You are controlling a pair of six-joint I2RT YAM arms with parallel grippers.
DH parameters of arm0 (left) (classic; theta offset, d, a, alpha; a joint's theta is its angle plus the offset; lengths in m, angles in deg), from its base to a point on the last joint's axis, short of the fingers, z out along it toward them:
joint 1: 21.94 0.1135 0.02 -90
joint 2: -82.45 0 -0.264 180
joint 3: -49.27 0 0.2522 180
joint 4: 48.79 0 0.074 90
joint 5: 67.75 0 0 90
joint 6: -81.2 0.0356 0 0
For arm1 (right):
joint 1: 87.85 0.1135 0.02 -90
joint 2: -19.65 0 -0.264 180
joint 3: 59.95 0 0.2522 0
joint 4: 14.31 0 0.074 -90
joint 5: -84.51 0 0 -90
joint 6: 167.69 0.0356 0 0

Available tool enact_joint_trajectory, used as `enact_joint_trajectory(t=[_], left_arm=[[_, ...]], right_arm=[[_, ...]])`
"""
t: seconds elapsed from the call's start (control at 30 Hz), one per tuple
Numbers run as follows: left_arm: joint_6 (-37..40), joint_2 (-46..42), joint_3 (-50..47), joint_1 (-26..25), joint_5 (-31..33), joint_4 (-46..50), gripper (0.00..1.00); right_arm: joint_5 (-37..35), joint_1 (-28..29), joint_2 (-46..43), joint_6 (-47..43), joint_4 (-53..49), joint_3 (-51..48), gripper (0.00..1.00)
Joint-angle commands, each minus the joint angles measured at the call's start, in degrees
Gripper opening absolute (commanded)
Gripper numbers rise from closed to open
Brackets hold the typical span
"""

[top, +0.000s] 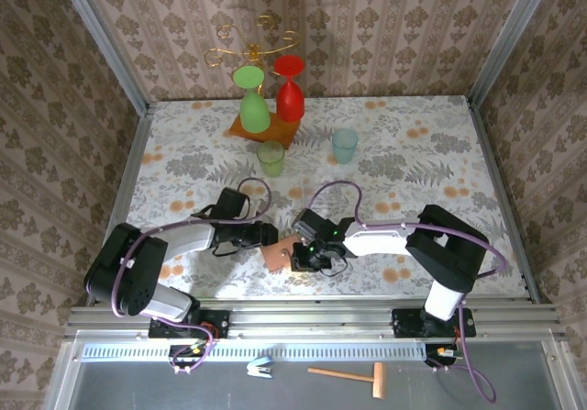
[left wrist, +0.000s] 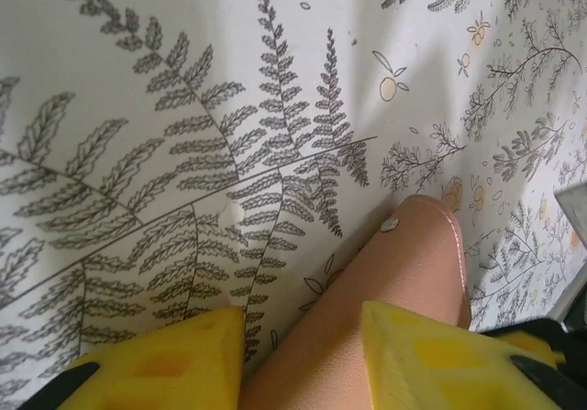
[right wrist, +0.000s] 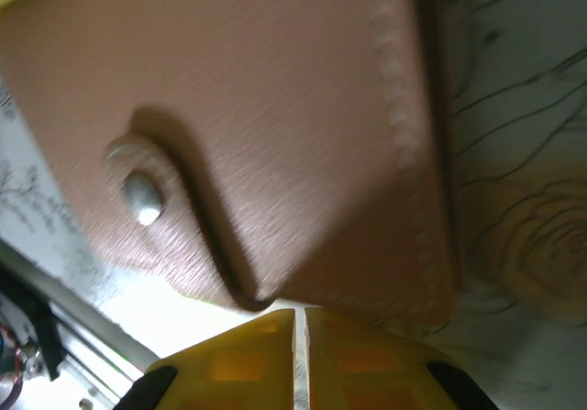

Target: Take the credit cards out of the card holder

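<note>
In the overhead view, the flat tan-brown leather-like card holder (top: 277, 256) sits low and just left of centre on the pale flower-printed tablecloth (top: 413, 153). It lies between the tips of the two arms. The left gripper (top: 269, 237) meets it from the upper left and the right gripper (top: 298, 248) from the right, both touching it or very nearly.

From the left wrist, the card holder (left wrist: 413, 263) runs up from the bottom edge toward the right of centre. It passes between the two yellow plastic fingers (left wrist: 165, 369) of the left gripper (left wrist: 298, 316). The jaws stand part open with the holder's width taking up the gap and a finger against each side, so this gripper appears to be clamped on it. A small silver snap stud (left wrist: 390, 224) sits on the left edge of the holder's rounded far end.

From the right wrist, the card holder (right wrist: 293, 135) covers the upper and middle frame. Its stitched edge runs down the right, and a snap stud (right wrist: 142, 196) sits on a tab at the left. The right gripper (right wrist: 300, 316) is at bottom centre, directly under the holder's lower edge. Its yellow fingers (right wrist: 367, 355) are drawn almost together, leaving a hairline pale slit. The view is too close and blurred to tell whether a thin edge is pinched in that slit.
</note>
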Motion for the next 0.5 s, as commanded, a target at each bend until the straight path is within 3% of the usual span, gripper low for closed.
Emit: enact_joint_trajectory(t=[0.0,0.47], left_arm=[[-2.17,-2.1,-1.24,-0.37,-0.9,-1.96,0.4],[-10.08,-3.55,-5.16,-3.01,-1.17,-9.63,0.4]], right_arm=[[-2.6,-2.42,1.23,-0.73,0.53,2.44,0.11],[0.63,-8.69,1.08,-6.22,-3.18,4.41,0.11]])
